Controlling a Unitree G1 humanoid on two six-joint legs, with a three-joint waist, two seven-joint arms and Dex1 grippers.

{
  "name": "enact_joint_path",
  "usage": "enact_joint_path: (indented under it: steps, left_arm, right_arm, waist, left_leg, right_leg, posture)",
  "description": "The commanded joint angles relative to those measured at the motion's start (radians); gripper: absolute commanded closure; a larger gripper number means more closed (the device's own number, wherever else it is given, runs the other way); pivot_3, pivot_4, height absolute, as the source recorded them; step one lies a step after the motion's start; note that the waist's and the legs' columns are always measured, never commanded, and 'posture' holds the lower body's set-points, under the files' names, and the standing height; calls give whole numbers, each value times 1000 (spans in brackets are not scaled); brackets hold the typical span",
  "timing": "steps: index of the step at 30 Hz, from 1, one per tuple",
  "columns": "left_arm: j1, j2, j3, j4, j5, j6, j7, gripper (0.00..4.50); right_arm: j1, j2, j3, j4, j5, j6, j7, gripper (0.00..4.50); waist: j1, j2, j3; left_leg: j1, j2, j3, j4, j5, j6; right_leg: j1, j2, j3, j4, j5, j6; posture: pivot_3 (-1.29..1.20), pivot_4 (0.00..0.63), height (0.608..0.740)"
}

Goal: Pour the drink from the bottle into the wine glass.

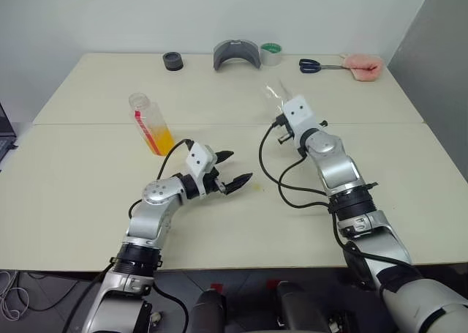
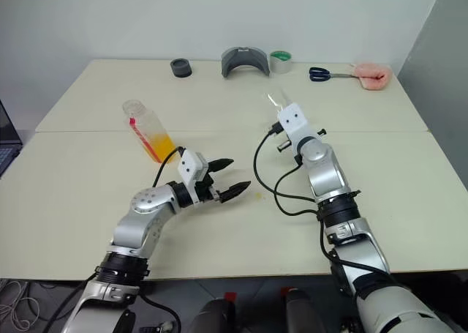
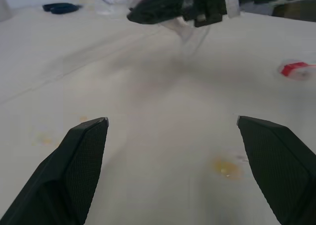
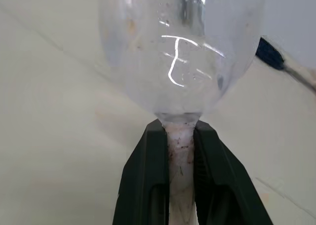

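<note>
Nearest, the left gripper (image 1: 235,168) hangs over the table (image 1: 88,194) with its fingers spread wide and nothing between them, a small orange drip (image 3: 224,168) just ahead of it. Farther out, the right gripper (image 4: 180,136) is clamped on the stem of the wine glass (image 4: 180,52), whose bowl looks empty. The bottle (image 1: 150,123), cap off, stands away to the left with the drink (image 1: 161,140) low inside. The thin stem could slip or twist in that pinch, tilting the bowl under the pour.
</note>
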Motion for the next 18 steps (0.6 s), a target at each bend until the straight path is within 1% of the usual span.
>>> enact_joint_path:
  steps: [1, 6, 8, 11, 15, 18]
  left_arm:
    - [-2, 71, 20, -106, -109, 139, -113, 0]
    - [-30, 136, 54, -127, -197, 264, -164, 0]
    - [-40, 148, 66, -131, -225, 303, -173, 0]
    - [-44, 169, 61, -145, -240, 337, -196, 0]
    - [-34, 180, 44, -167, -233, 348, -205, 0]
    - [-31, 183, 41, -176, -230, 353, -208, 0]
  right_arm:
    - [-14, 16, -75, 54, 110, -129, 13, 4207]
    - [36, 47, -91, 102, 184, -237, 29, 4208]
    - [71, 44, -79, 89, 182, -261, 29, 4208]
    - [154, 41, -67, 15, 191, -263, 32, 4210]
    - [290, 40, -45, -135, 196, -215, 35, 4211]
    - [356, 46, -32, -216, 200, -179, 26, 4212]
  waist:
    - [-2, 0, 0]
    - [-8, 1, 0]
    - [-8, 1, 1]
    - [-7, 1, 0]
    - [-2, 1, 0]
    - [0, 1, 0]
  left_leg:
    - [0, 0, 0, 0, 0, 0]
    - [0, 0, 0, 0, 0, 0]
    - [0, 0, 0, 0, 0, 0]
    - [0, 0, 0, 0, 0, 0]
    - [1, 0, -1, 0, 0, 0]
    - [1, 0, 0, 0, 0, 0]
  right_leg:
    - [0, 0, 0, 0, 0, 0]
    - [0, 0, 0, 0, 0, 0]
    - [0, 0, 0, 0, 0, 0]
    - [0, 0, 0, 0, 0, 0]
    - [1, 0, 0, 0, 0, 0]
    - [1, 0, 0, 0, 0, 0]
  posture:
    - [0, 150, 740]
    - [0, 150, 740]
    - [0, 150, 740]
    - [0, 150, 740]
    - [0, 150, 740]
    - [0, 150, 740]
